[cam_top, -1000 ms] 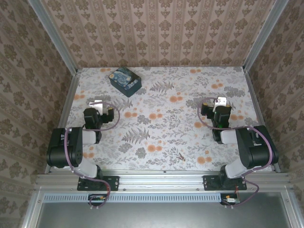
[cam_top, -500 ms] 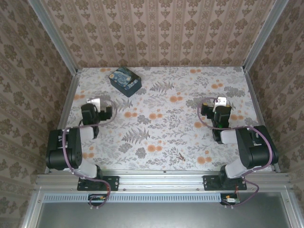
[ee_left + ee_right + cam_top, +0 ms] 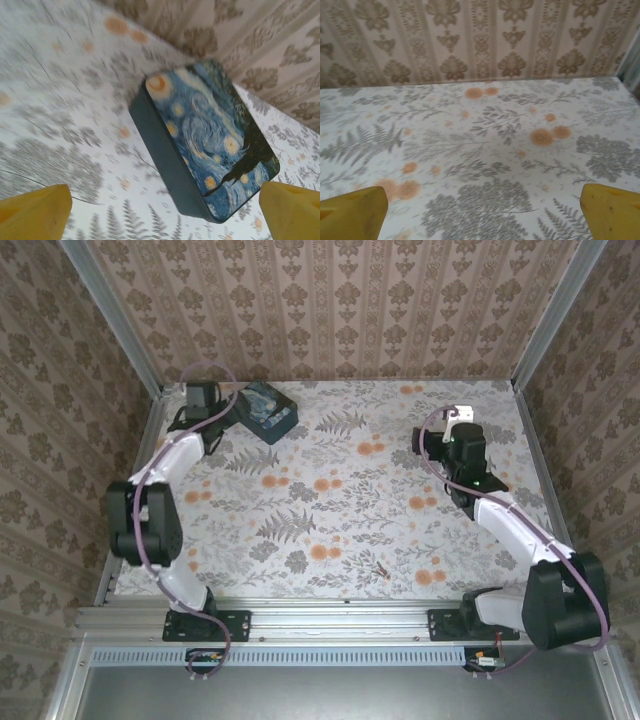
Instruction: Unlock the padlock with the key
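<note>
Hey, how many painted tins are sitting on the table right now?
1. The blue-and-yellow swirl-painted tin lies near the far left corner of the table, right in front of the open left pincer. The arms cover bits of the table, so another could be hidden.

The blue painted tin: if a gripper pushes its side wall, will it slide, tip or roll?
The tin lies flat and low on the table, so it would probably slide, not tip or roll. Its straight walls suggest a stiff shell. The smooth painted lid may be slippery.

A lab test booth: aluminium frame (image 3: 345, 619), wallpapered walls (image 3: 330, 310), floral table (image 3: 340, 490)
</note>
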Robot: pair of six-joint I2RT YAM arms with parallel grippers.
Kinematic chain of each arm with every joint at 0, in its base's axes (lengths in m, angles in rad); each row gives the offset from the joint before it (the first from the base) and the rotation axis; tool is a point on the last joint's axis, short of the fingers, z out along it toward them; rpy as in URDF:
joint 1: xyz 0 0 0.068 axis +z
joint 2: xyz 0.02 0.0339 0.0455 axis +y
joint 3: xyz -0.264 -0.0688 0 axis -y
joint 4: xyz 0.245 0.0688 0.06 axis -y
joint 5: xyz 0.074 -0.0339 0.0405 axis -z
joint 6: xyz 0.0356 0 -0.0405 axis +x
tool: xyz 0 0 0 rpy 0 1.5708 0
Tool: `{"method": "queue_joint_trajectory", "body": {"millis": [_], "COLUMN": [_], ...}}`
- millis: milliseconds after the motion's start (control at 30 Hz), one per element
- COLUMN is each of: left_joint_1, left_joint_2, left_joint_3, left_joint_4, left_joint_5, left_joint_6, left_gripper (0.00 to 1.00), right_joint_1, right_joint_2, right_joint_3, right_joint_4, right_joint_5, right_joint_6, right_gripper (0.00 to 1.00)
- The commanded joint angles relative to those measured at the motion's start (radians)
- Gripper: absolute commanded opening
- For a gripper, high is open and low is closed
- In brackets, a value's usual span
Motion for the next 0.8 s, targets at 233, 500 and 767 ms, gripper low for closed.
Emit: {"method": "queue_joint_trajectory", "body": {"millis": [233, 500, 767], "left_joint_1": [-0.038, -0.089, -0.151], "left_joint_2": [0.368, 0.420, 0.452], "left_joint_3": [0.323, 0.359, 0.380], "left_joint_4": [-0.155, -0.206, -0.401], "left_joint_5": [0.087, 0.271, 0.373], "left_joint_6": [-0.168, 0.020, 0.258], "left_gripper": [0.95, 0.78, 0.68], "right_joint_1": [0.196, 0.232, 0.234], "right_joint_2": [-0.049, -0.052, -0.058], "right_joint_3": [-0.025, 0.007, 0.013], "right_joint_4": [-0.213, -0.242, -0.250], "right_joint_5": [-0.029, -0.083, -0.120], "right_joint_6": [0.098, 0.109, 0.131], "right_gripper": [1.00, 1.00, 1.00]}}
